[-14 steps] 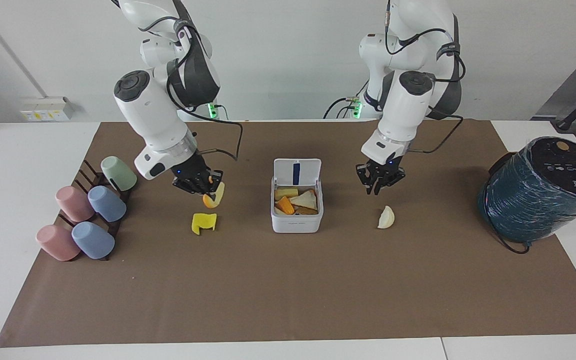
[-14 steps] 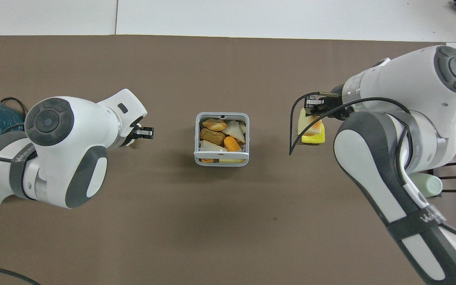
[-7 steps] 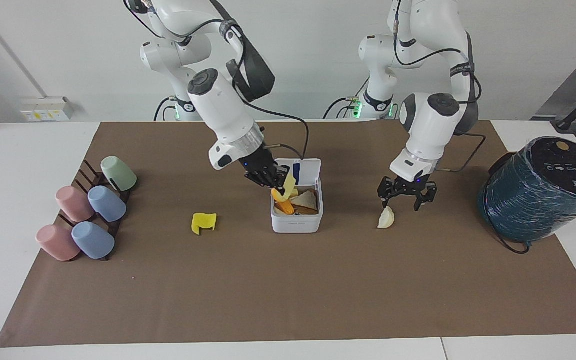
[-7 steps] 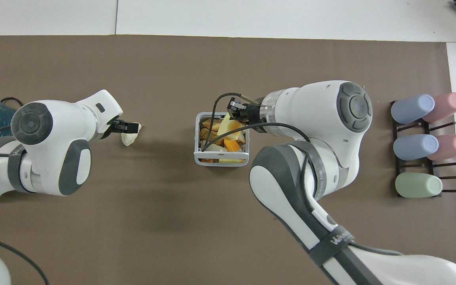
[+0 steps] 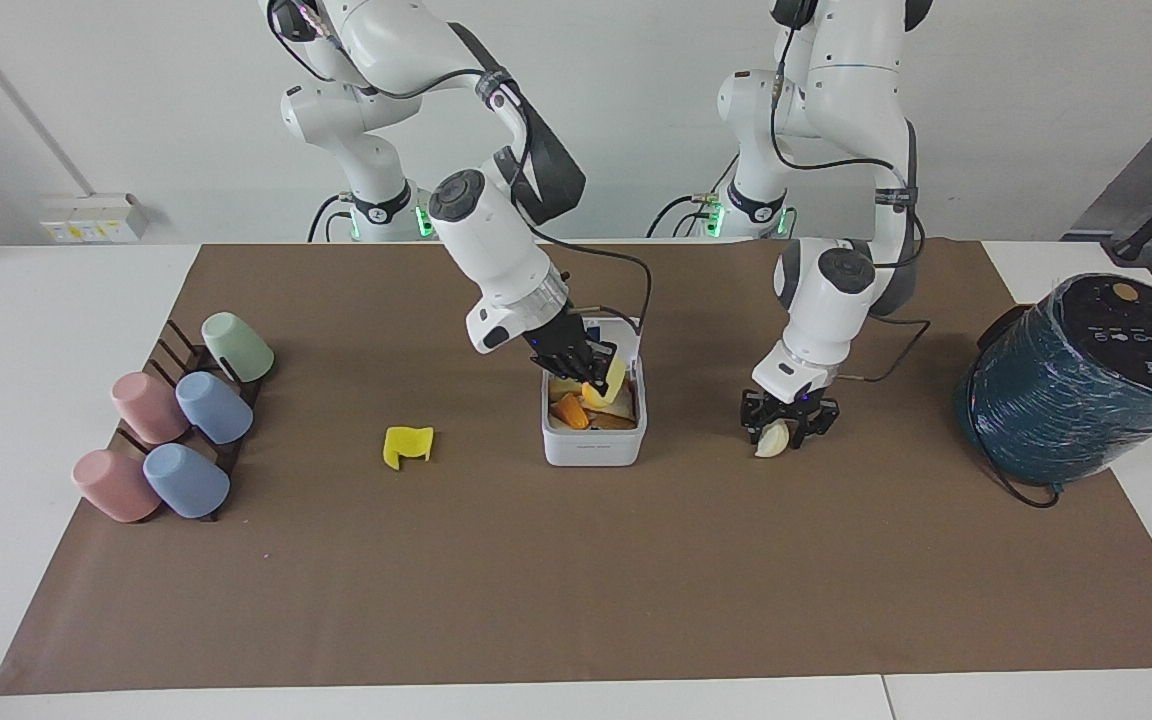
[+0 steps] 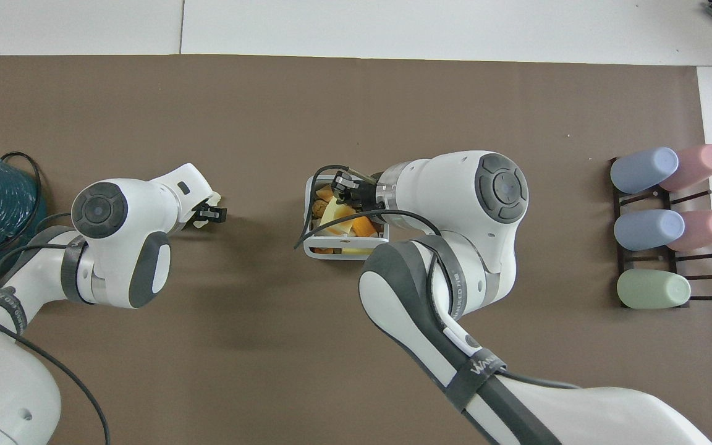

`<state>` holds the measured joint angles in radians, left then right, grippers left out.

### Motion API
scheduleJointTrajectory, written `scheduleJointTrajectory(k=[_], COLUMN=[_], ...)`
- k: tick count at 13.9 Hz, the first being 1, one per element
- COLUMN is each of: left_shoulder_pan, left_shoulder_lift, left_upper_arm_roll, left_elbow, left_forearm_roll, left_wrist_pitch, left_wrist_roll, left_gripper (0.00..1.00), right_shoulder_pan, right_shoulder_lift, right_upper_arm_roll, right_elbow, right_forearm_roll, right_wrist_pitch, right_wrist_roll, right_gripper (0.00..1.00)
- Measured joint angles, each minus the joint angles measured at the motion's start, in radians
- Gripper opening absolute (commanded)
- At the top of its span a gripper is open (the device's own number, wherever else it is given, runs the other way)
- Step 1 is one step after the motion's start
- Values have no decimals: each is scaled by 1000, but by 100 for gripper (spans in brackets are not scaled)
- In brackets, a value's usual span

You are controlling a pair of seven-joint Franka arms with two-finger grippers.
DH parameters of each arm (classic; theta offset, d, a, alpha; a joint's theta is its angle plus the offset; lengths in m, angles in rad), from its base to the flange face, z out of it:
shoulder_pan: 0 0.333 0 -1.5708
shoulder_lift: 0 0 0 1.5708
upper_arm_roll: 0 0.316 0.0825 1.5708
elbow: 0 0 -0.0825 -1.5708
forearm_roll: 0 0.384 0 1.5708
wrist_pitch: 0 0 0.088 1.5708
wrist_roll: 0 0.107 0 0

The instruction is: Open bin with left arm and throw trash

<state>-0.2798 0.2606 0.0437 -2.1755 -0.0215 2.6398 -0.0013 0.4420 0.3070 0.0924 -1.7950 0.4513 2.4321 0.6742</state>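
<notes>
Bin: small white square plastic bin (image 5: 594, 440) with its flat lid tipped up, mid-mat on the brown paper table cover (image 5: 576, 590); you can see it already packed with scraps.
Trash in hand: orange-yellow spongy chunk (image 5: 604, 386) sits over the bin's open top, at the right gripper (image 5: 586, 368); whether the fingers are clamped on it or letting go you cannot tell.
Trash near left arm: cream-white wedge (image 5: 772, 438) lies on the mat toward the left arm's end, directly under the left gripper (image 5: 789, 424), whose fingers straddle it part-open; a firm grip is not evident.
Trash loose: bright yellow wavy piece (image 5: 407, 445) lies toward the right arm's end, well apart from both grippers.
Arm pose: right arm leans steeply down over the bin; left arm points almost straight down.
</notes>
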Motion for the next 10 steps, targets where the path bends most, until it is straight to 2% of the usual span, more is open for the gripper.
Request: scheduleJointTrajectory(k=[6, 10], left_shoulder_pan=[-4, -3], left_shoulder_lift=[-32, -100], left_upper_arm_roll=[-4, -2], left_elbow=[2, 63], left_forearm_roll=[0, 0], left_wrist_pitch=[-11, -129], left_wrist_roll=[-26, -33], left_gripper=[0, 0], right_shoulder_pan=[0, 0], right_shoulder_lift=[-4, -9], right_upper_arm_roll=[-1, -1], right_elbow=[-6, -6], right_forearm_roll=[0, 0], right_wrist_pitch=[0, 1], right_wrist_roll=[0, 0], right_gripper=[100, 100])
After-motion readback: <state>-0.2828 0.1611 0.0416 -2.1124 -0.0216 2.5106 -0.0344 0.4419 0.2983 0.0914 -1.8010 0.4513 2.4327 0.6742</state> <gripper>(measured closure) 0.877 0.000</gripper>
